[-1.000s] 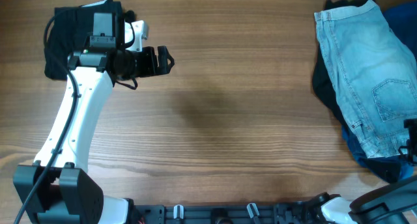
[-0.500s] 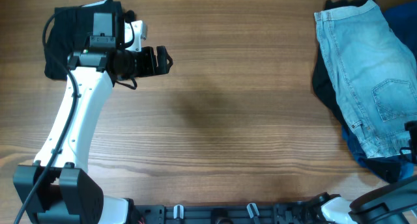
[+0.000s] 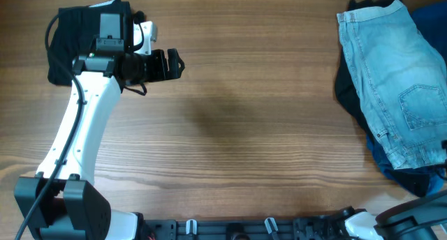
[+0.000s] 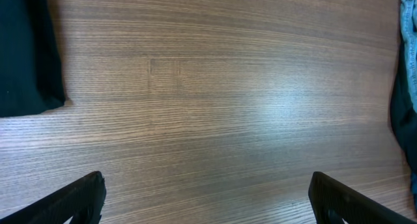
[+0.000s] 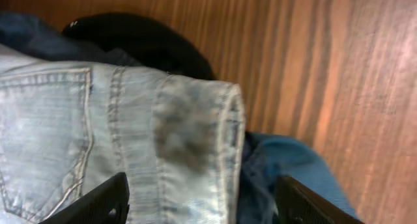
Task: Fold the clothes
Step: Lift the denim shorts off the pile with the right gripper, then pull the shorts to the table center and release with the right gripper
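Shorts [image 5: 130, 120] lie below right gripper [image 5: 201, 188], its jaws spread wide.

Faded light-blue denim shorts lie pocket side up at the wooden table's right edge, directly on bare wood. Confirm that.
Wrong in one point. The faded light-blue denim shorts lie pocket side up at the right edge, but on a pile of black and dark-blue garments, not on bare wood. The overhead view shows it.
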{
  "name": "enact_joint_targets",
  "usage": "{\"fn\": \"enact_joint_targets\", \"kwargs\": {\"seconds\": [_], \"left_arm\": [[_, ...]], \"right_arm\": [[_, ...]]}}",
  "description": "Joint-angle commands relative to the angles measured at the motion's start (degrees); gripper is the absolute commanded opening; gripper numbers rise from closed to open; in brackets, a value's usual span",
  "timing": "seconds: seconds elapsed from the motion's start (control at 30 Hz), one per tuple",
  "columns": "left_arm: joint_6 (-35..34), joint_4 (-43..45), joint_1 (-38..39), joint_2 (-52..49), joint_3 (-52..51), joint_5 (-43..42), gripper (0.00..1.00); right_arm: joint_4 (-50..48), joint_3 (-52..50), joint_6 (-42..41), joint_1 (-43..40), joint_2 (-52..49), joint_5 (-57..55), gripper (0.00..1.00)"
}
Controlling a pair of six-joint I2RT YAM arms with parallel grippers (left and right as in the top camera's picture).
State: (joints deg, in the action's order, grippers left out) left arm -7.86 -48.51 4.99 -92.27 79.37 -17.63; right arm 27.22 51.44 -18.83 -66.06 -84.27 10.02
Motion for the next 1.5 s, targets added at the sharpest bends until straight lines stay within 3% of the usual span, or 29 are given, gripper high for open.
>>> {"fn": "enact_joint_targets", "kwargs": {"seconds": [0.0,0.23,0.33,0.47,0.5,0.53,0.57,0.77,0.97,1.17,1.37,1.47], "left_arm": [[-0.1,0.3,0.2,-0.5,1.1,0.9,1.0],[-0.1,0.4,0.2,-1.5,1.1,2.8,1.0],[-0.1,0.4,0.2,-2.3,1.1,2.8,1.0],[-0.1,0.6,0.2,-3.2,1.1,2.7,1.0],[-0.1,0.6,0.2,-3.3,1.1,2.7,1.0],[-0.1,0.8,0.2,-3.3,1.1,2.7,1.0],[-0.1,0.8,0.2,-3.3,1.1,2.7,1.0],[-0.1,1.2,0.2,-3.3,1.1,2.7,1.0],[-0.1,1.2,0.2,-3.3,1.1,2.7,1.0],[-0.1,1.5,0.2,-0.9,1.3,2.5,1.0],[-0.1,2.9,0.2,6.0,1.4,2.5,1.0],[-0.1,2.9,0.2,9.7,1.4,2.5,1.0]], "right_arm": [[-2.3,-0.5,2.5,-1.0,-0.2,-0.1,0.72],[-8.9,-0.9,3.7,-1.0,-6.0,2.1,0.7],[-10.8,-0.9,3.7,-1.0,-8.0,5.1,0.64],[-13.7,-0.9,3.9,-0.6,-8.5,9.7,0.39],[-14.0,-0.9,3.9,-0.3,-8.5,9.8,0.29],[-14.1,-0.9,3.9,0.1,-8.5,9.8,0.11],[-14.1,-0.9,3.8,0.5,-8.5,9.9,0.04],[-14.2,-0.1,-1.8,3.9,-6.2,19.3,0.04],[-10.8,3.4,-3.0,14.6,5.6,25.2,0.04],[-14.5,8.7,-9.6,37.8,20.4,25.6,0.04],[-21.8,11.0,-17.4,58.1,22.7,24.8,0.04],[-22.1,11.3,-17.6,66.0,22.6,20.0,0.05]]}}
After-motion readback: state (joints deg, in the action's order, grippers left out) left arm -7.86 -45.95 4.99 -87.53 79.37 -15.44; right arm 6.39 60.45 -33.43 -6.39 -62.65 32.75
